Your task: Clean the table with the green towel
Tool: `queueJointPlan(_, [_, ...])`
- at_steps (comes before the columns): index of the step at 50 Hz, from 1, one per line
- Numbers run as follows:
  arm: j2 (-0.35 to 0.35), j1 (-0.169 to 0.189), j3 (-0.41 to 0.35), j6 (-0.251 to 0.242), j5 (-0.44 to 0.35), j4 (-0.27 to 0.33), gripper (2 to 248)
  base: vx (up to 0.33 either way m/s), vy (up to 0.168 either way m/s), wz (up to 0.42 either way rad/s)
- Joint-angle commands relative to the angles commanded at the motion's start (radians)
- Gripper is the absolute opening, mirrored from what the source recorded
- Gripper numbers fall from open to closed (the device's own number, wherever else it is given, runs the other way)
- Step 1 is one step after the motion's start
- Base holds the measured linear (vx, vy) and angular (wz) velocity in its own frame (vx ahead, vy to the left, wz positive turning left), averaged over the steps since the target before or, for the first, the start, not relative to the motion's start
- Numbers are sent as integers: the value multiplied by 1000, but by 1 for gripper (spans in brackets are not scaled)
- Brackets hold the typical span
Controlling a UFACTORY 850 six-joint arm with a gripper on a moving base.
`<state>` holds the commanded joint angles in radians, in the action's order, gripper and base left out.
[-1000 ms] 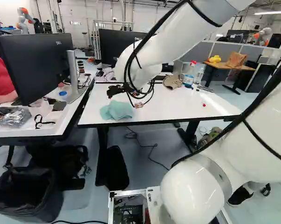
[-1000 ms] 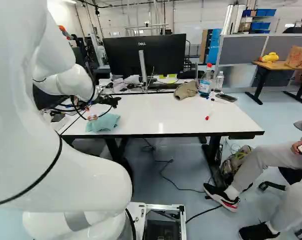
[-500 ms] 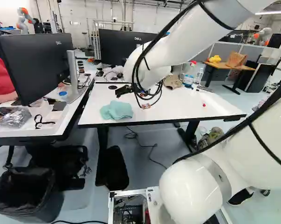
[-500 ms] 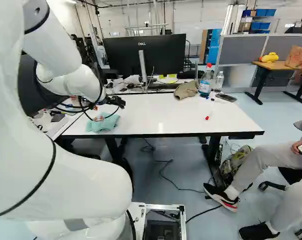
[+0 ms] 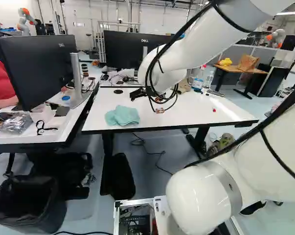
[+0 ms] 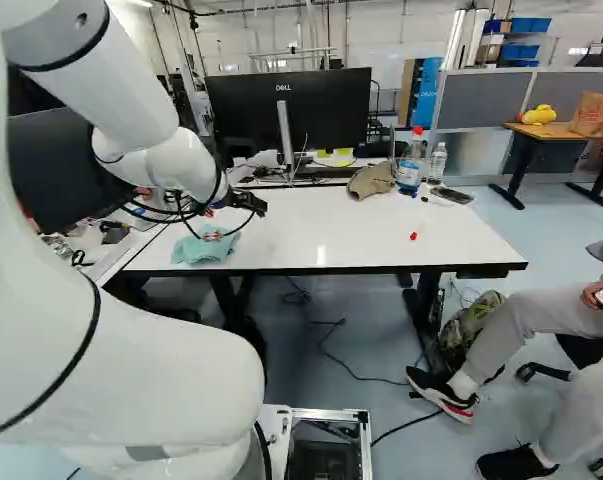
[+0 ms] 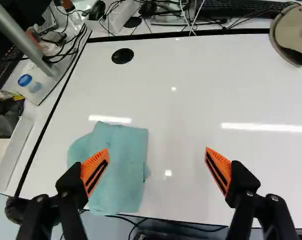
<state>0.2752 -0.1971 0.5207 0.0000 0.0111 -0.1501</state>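
The gripper hangs over the white table, behind and to the right of the green towel in the left base view. That towel lies crumpled near the table's front left corner. In the wrist view my gripper is open, its orange pads wide apart with the towel's right part and bare tabletop between them. One finger overlaps the light teal towel from above, while the other is over bare table. Nothing is held.
A beige cap, two bottles, a dark phone-like item and a small red item are on the table. Monitors stand behind and left. A seated person is at the right of the right base view. Another robot stands far back.
The arm has swung to the right over the table, carrying the gripper away from above the towel's left part. The towel has stayed in place, and the base has not moved.
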Motion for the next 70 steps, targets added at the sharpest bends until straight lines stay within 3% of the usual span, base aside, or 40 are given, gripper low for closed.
queueJointPlan(70, [13, 287, -11, 0, 0, 0, 247, 0, 0, 0])
